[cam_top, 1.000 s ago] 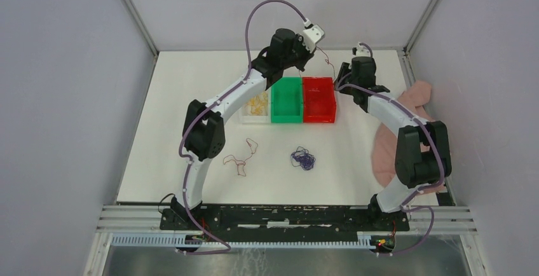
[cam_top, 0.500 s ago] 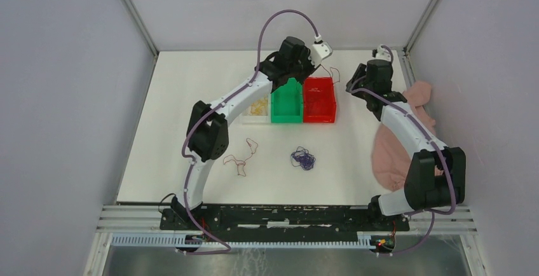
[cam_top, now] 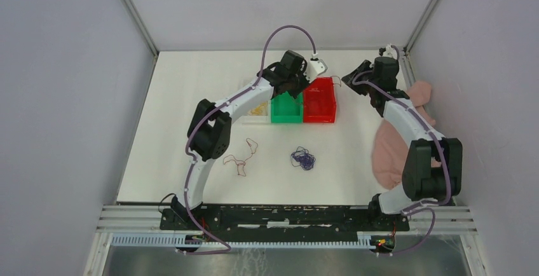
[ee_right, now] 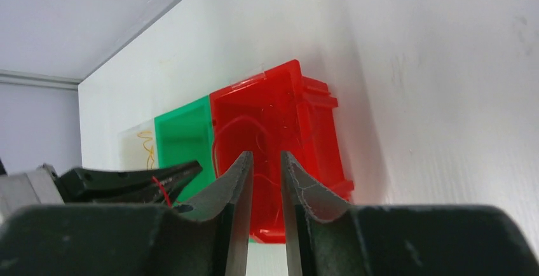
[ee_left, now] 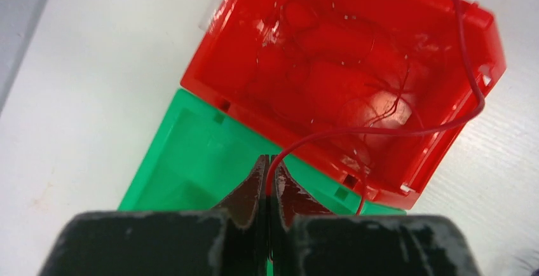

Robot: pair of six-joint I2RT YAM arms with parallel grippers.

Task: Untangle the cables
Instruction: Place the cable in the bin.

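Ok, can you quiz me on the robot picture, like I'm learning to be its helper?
1. True or false: the left gripper is pinching the red cable.
2. Which box holds the yellow cable? A red bin, B green bin, C clear bin.
3. Where does the dark blue-purple cable lie?
Key: 1 true. 2 C. 3 On the table, bunched up, nearer the bins than the arm bases.

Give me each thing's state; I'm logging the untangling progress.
left claw, shut on red cable
right claw, open, empty
red cable, pinched, looping across red bin
blue-purple cable, tangled on table
reddish cables, loose on table
yellow cable, in clear bin
green bin, looks empty
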